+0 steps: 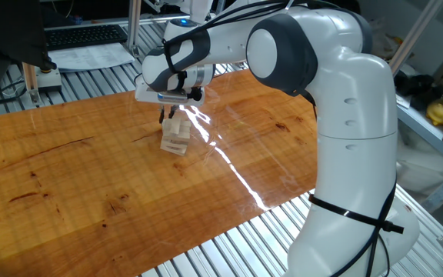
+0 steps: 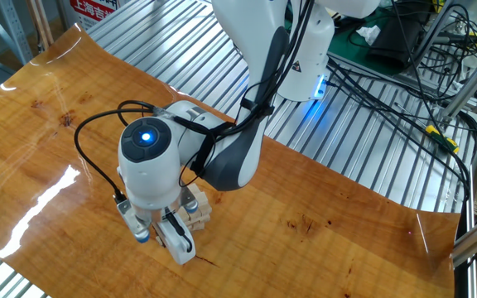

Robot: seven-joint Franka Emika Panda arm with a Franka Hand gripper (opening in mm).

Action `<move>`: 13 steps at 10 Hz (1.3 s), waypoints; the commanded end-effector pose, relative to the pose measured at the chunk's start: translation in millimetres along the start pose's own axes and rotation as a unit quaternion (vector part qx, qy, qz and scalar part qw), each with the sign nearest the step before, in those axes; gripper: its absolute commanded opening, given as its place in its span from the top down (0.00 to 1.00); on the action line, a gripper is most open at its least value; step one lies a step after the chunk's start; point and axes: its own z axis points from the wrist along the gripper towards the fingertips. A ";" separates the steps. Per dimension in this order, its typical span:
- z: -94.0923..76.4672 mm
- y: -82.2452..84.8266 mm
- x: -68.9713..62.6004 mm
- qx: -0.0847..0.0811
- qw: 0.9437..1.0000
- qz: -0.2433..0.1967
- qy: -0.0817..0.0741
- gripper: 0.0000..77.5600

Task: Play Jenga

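Observation:
The Jenga tower [image 1: 177, 138] is a short stack of pale wooden blocks in crossed layers on the wooden table top [image 1: 91, 169]. My gripper [image 1: 168, 115] points straight down just behind the tower. Its dark fingers stand partly closed near the table top. In the other fixed view the hand [image 2: 147, 161] covers most of the tower [image 2: 197, 207]. Only the tower's right side shows there, and the white hand reaches down beside it.
The arm's base and bundled cables [image 2: 387, 91] stand on the ribbed metal bench [image 2: 363, 157] beyond the table. A keyboard and papers [image 1: 87, 35] lie behind the table's far edge. Glare streaks [image 1: 221, 150] run across the table.

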 end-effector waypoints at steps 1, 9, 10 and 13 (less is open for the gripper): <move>-1.3 4.0 2.8 0.025 1.000 0.002 -0.008 0.98; -4.5 5.7 5.3 0.024 1.000 0.007 -0.008 0.00; -4.5 5.7 5.3 0.024 1.000 0.007 -0.008 0.00; -4.5 5.7 5.3 0.024 1.000 0.007 -0.008 0.00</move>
